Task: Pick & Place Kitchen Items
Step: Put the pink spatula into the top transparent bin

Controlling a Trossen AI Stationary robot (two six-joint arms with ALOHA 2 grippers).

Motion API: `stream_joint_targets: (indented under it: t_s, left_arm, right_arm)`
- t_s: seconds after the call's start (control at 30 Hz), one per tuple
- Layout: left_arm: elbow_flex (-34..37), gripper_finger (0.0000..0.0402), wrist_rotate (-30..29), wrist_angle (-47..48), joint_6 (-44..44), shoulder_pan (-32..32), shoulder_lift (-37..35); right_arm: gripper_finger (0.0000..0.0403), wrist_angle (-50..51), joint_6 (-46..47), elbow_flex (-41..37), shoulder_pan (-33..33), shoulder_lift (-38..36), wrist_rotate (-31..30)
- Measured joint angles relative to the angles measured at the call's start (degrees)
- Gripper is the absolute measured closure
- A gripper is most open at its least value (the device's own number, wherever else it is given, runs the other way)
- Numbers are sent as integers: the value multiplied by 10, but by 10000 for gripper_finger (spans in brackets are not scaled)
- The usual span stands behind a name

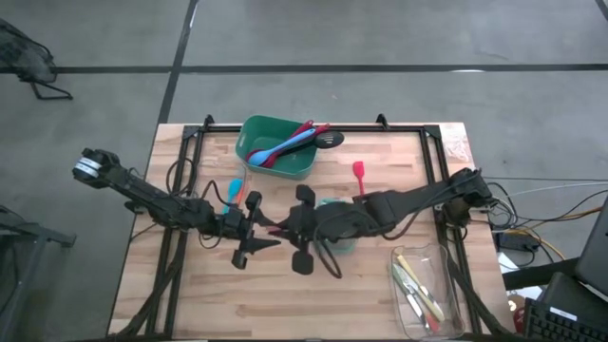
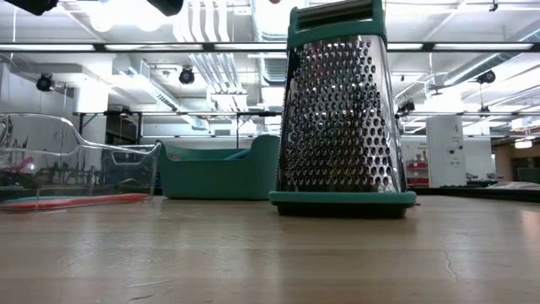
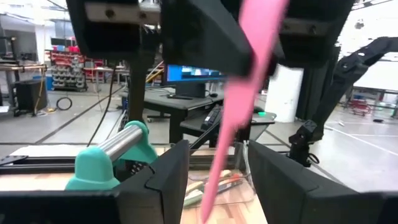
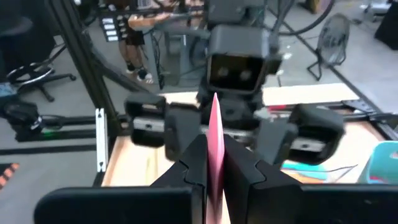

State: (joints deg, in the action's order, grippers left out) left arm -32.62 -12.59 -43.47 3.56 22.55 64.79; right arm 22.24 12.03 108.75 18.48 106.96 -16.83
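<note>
My right gripper (image 1: 287, 230) is shut on a slim pink utensil (image 3: 239, 106) above the table's middle. My left gripper (image 1: 262, 237) faces it, open, one finger on either side of the pink handle without touching it (image 3: 217, 183). A teal-framed metal grater (image 2: 342, 110) stands upright on its base under the right arm. The green tub (image 1: 278, 147) at the far middle holds a blue spoon, a red spoon and a black slotted spoon, their handles leaning on its rim. A red spatula (image 1: 359, 173), a blue one (image 1: 235, 190) and an orange one (image 1: 254, 199) lie flat on the table. My right gripper pinches the pink utensil's flat handle (image 4: 214, 134) between its two fingers. The fingers come level from the table's right side. The utensil is lifted clear of the table, and its free part sticks out between my left gripper's fingers, slanting in the left wrist view.
A clear plastic tray (image 1: 423, 290) with several pale-handled tools stands at the near right. A black frame rail (image 1: 180, 152) runs around the table's edges. Cables (image 1: 522, 237) lie off the right edge. A person shows in the room beyond (image 4: 134, 37).
</note>
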Motion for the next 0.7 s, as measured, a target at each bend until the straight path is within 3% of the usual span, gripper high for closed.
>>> stream_joint_targets:
  t_s: [0.7]
  left_arm:
    - [-1,233,4,-11,4,0,1]
  right_arm:
    - [383,-18,-2,-4,-19,10,-21]
